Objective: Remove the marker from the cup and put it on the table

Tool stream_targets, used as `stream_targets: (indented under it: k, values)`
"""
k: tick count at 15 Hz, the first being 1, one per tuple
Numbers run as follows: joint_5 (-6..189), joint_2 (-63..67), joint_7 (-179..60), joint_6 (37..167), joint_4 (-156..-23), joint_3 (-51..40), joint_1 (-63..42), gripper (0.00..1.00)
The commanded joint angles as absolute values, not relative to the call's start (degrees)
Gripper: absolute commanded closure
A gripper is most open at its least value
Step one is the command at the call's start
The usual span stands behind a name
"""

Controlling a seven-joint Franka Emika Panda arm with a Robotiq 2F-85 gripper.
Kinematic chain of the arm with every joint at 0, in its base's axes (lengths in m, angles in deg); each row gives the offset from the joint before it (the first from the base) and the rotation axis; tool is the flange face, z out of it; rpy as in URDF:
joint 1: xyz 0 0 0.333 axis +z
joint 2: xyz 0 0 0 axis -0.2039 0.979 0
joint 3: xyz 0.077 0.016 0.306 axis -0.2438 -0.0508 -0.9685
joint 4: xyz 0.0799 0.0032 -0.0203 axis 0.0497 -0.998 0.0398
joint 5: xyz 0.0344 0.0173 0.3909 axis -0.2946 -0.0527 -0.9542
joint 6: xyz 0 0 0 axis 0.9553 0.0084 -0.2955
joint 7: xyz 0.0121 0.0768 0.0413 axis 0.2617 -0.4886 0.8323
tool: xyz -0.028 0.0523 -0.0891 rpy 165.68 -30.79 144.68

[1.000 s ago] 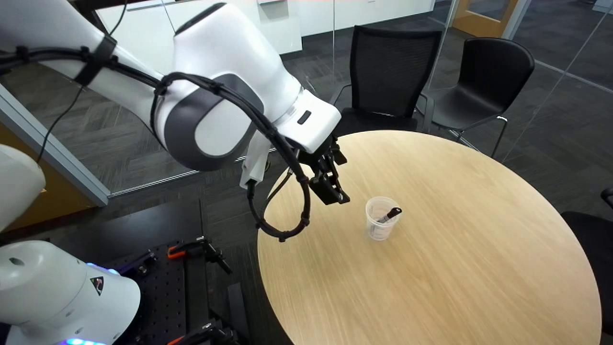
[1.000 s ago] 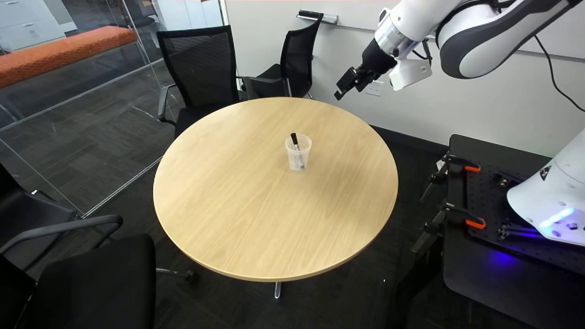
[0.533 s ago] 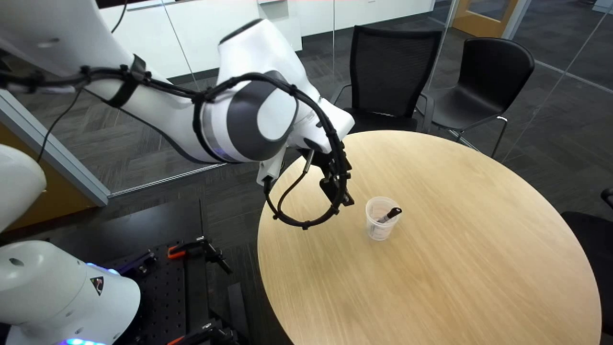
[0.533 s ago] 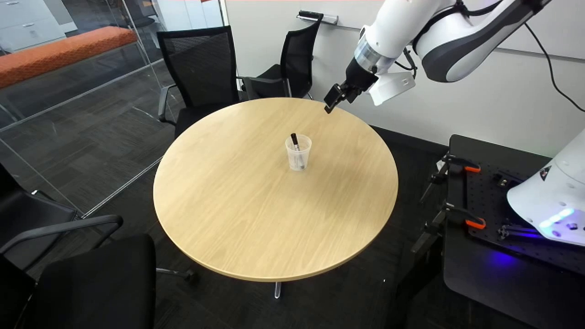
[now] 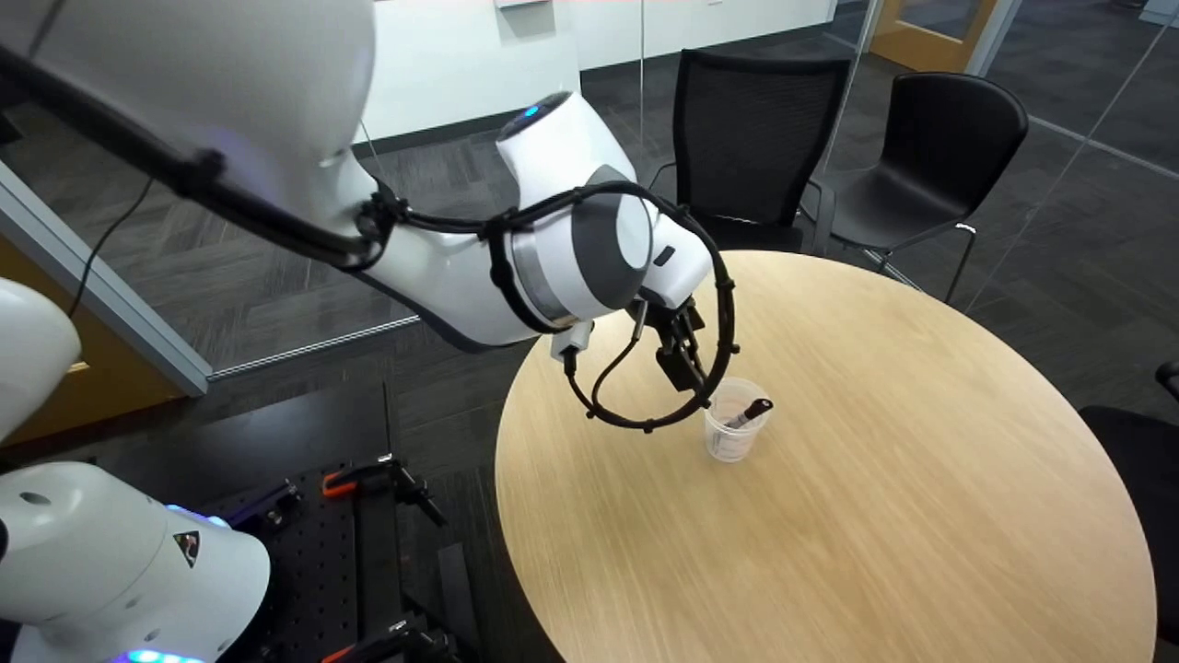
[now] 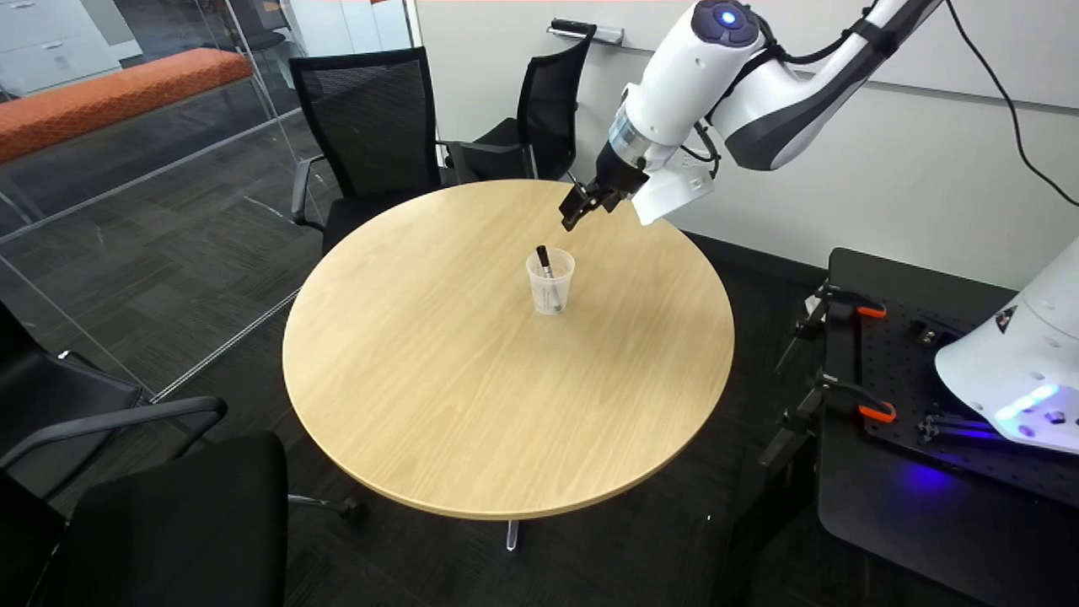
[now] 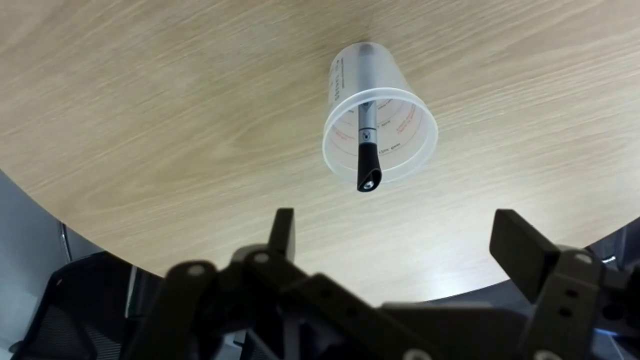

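The cup (image 5: 729, 448) is a small translucent white cup standing upright on the round light-wood table (image 5: 875, 516); the cup also shows in an exterior view (image 6: 563, 291). The marker (image 7: 369, 165) leans inside the cup, its black end sticking out over the rim and its grey part inside. The marker shows in both exterior views (image 5: 751, 412) (image 6: 543, 258). My gripper (image 7: 395, 215) is open and empty, its fingers wide apart. In an exterior view the gripper (image 6: 588, 212) is above the table beside the cup, apart from it. The marker's lower end shows blurred through the cup wall.
A looping black cable (image 5: 728, 313) hangs from the arm and partly hides the gripper in an exterior view. Black chairs (image 5: 760, 138) stand round the table. The robot base stands on a black stand (image 6: 860, 489) with orange-tipped clamps (image 6: 877, 412).
The arm has moved toward the cup and lower, bringing the gripper from near the table's edge to over the table close to the cup. The cup and marker have not moved.
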State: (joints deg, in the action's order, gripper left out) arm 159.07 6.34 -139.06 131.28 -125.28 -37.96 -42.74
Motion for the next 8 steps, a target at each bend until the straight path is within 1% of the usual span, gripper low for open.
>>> stream_targets:
  k: [1,8]
  values:
    - [163.28,14.13,-143.17,128.47,-118.00,-35.32,-39.28,0.00]
    - [162.85,22.96,-142.60,127.61,-110.67,-32.47,-36.25,0.00]
